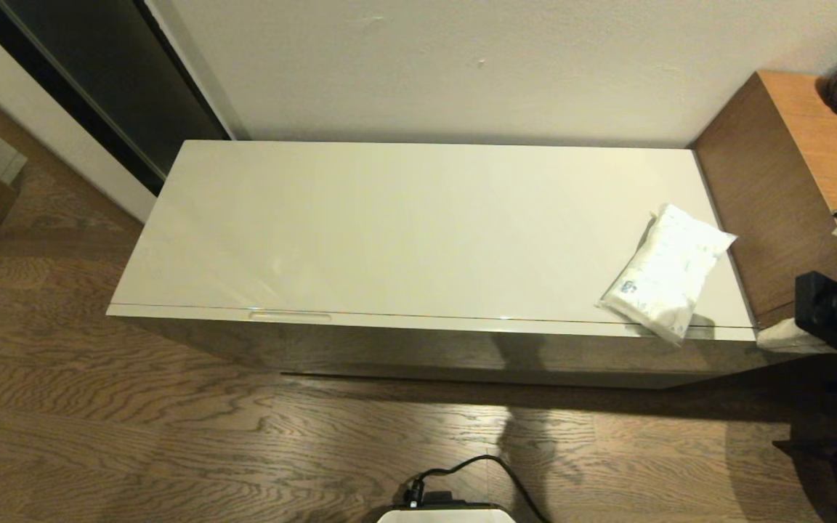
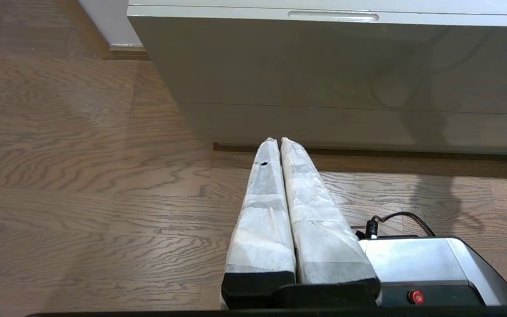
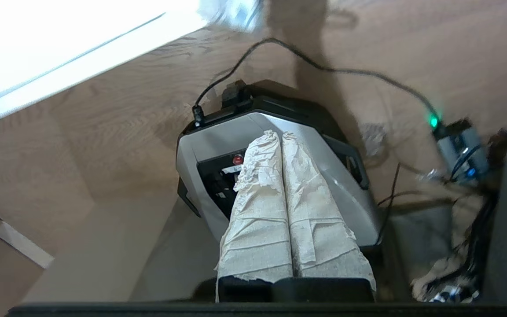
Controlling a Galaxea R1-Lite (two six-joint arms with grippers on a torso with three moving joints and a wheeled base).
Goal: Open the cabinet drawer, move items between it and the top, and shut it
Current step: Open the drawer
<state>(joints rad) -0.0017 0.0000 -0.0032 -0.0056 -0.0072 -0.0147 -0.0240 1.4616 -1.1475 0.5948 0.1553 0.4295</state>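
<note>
On the right end of the worktop [image 1: 389, 225], near the front edge: tissue pack [image 1: 664, 272], likely light, soft, slippery in its wrap; best pinched across the middle. Drawer [image 2: 346, 61] shut, recessed slot [image 2: 332, 16] the hold. Left hand [image 2: 278, 141] clenched, empty, low before the drawer; right hand [image 3: 276, 134] clenched, empty, moving.

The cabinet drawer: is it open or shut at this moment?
Shut. The cabinet drawer sits flush under the top, only a thin seam between them, and none of its inside shows. The tissue pack lies on the top.

support: cream cabinet top [image 1: 389, 232] | on it: white tissue pack [image 1: 665, 272], right front corner
</note>
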